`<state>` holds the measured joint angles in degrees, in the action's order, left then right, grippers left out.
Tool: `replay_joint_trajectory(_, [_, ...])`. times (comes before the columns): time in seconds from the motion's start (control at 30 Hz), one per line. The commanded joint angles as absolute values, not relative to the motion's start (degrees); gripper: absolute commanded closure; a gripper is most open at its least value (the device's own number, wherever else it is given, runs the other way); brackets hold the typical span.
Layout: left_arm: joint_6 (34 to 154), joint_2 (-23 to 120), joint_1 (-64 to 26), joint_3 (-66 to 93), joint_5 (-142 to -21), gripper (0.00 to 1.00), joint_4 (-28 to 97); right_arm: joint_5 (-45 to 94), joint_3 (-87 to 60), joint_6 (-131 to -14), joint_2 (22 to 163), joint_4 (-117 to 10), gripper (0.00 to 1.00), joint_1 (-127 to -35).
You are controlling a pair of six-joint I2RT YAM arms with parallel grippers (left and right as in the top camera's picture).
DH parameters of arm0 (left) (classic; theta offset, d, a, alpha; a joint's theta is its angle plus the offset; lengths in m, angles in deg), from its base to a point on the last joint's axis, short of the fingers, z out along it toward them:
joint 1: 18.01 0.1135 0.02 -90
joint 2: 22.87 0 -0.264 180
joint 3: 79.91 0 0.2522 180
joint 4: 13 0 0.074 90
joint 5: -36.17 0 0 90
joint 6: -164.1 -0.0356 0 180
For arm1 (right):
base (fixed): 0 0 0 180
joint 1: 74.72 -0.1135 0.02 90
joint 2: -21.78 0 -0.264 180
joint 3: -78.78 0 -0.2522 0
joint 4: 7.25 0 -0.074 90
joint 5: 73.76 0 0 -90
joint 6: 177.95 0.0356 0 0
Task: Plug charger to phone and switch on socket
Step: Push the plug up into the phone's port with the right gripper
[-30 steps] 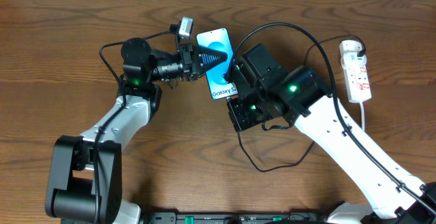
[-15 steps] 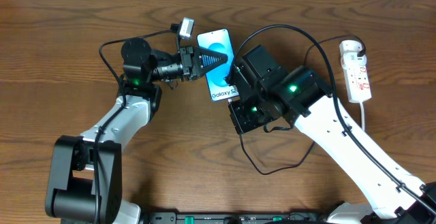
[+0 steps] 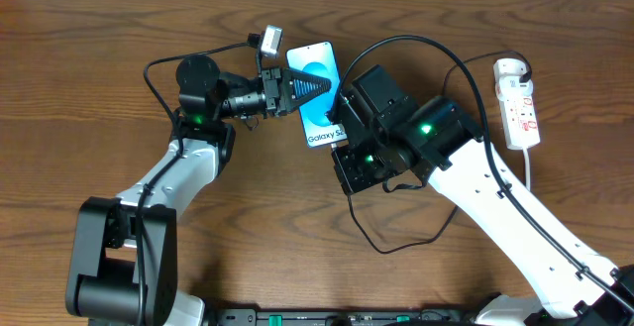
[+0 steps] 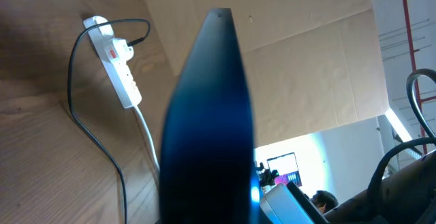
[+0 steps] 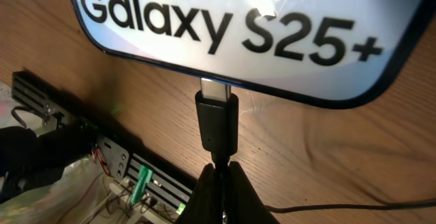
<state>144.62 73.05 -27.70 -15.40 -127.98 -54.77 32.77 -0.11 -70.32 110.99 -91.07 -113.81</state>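
The phone [image 3: 319, 80], blue screen up, is held off the table by my left gripper [image 3: 309, 86], which is shut on its left edge. In the left wrist view the phone [image 4: 204, 129] shows edge-on as a dark blue blade. My right gripper [image 3: 344, 136] sits at the phone's lower end, shut on the charger cable just behind the connector. In the right wrist view the connector [image 5: 216, 118] has its metal tip at the bottom edge of the phone [image 5: 238, 26], with my fingers [image 5: 221, 180] pinching the cable below it. The socket [image 3: 520, 108] lies at the far right, with the white plug head [image 3: 508, 67] in it.
The charger's thin black cable [image 3: 426, 44] arcs from the socket under my right arm and loops on the table [image 3: 396, 242]. The socket [image 4: 116, 64] and cable [image 4: 92, 142] also show in the left wrist view. A cardboard wall [image 4: 306, 60] stands behind the table.
Almost nothing: my right gripper with the connector shifted a hair at the phone's lower end. The left arm and phone hold still.
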Motion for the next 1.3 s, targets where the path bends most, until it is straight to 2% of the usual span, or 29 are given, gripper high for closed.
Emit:
replay_joint_trajectory(0.0, [144.71,72.59,-27.62,-13.90,-127.76,0.93,-55.51,33.34,-0.31,-69.51,111.50,-90.85,0.99,-113.39])
replay_joint_trajectory(0.97, [145.17,72.59,-29.12,-14.33,-128.48,0.92,-55.49,33.10,-0.31,-69.32,111.50,-89.11,0.99,-113.37])
replay_joint_trajectory(1.27, [141.78,72.59,-29.12,-14.33,-133.62,0.93,-55.51,26.23,-0.31,-69.32,111.50,-87.55,0.99,-113.37])
